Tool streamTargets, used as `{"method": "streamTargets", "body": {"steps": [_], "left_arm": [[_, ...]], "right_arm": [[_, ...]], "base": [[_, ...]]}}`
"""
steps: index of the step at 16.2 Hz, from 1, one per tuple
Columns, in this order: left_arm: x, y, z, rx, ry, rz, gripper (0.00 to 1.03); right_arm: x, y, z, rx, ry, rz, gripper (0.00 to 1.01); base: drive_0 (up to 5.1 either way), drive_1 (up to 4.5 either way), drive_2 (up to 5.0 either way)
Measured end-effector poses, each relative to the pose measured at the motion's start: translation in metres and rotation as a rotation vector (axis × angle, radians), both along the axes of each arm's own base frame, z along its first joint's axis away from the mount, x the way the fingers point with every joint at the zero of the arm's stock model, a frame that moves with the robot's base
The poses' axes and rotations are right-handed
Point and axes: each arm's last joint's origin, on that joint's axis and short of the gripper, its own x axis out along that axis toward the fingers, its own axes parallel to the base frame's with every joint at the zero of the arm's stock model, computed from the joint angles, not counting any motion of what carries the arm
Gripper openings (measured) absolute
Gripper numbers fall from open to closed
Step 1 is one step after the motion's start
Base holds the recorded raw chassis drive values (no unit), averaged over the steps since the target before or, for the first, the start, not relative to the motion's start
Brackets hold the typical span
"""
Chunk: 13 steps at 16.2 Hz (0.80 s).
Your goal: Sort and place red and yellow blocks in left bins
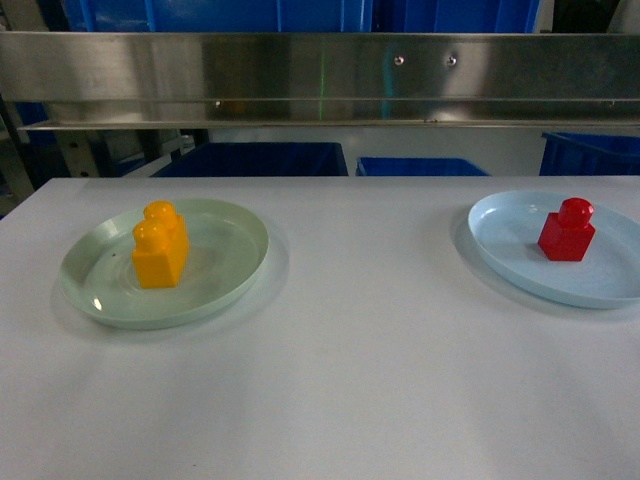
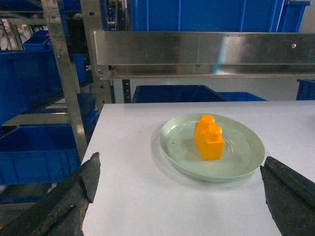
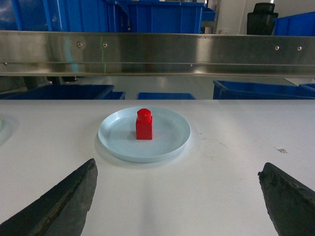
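A yellow block [image 1: 161, 244] [image 2: 208, 137] stands upright on a pale green plate [image 1: 235, 275] [image 2: 243, 162] at the table's left. On the right, a red block [image 1: 567, 230] [image 3: 144, 124] stands on a light blue plate [image 1: 500, 245] [image 3: 170, 142]. Neither gripper shows in the head view. In the left wrist view my left gripper [image 2: 179, 172] is open, well short of the green plate, with nothing between its fingers. My right gripper [image 3: 178, 174] is also open and empty, held back from the blue plate. Blue bins [image 1: 255, 159] sit behind the table.
A steel rail [image 1: 320, 80] runs across above the table's far edge. More blue bins [image 1: 420, 166] [image 1: 590, 152] stand behind it. A metal rack [image 2: 69, 78] with blue bins [image 2: 34, 152] stands off the table's left edge.
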Motion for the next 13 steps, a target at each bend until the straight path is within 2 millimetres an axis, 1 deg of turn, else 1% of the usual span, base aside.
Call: {"method": "streamTargets", "body": {"steps": [8, 9, 10, 11, 12, 13], "left_arm": [[0.0, 0.001, 0.0, 0.0, 0.005, -0.01, 0.98], [0.001, 0.004, 0.0, -0.026, 0.079, -0.014, 0.98], [0.003, 0.002, 0.013, -0.054, 0.126, -0.006, 0.98], [0.009, -0.005, 0.046, -0.079, 0.079, -0.074, 0.98], [0.02, -0.009, 0.083, -0.099, -0.017, -0.104, 0.98], [0.039, -0.01, 0.106, -0.111, -0.043, -0.103, 0.98]], "right_arm": [[0.0, 0.0, 0.0, 0.0, 0.0, 0.0, 0.98], [0.001, -0.001, 0.001, 0.005, -0.006, 0.019, 0.98], [0.004, -0.005, 0.008, 0.01, -0.014, 0.013, 0.98], [0.012, -0.006, 0.028, 0.034, -0.031, 0.012, 0.98], [0.024, 0.0, 0.059, 0.055, -0.063, 0.085, 0.98], [0.041, 0.004, 0.083, 0.073, -0.07, 0.142, 0.98]], "base": [[0.0, 0.0, 0.0], [0.0, 0.0, 0.0], [0.0, 0.0, 0.0], [0.0, 0.0, 0.0], [0.0, 0.0, 0.0], [0.0, 0.0, 0.0]]}}
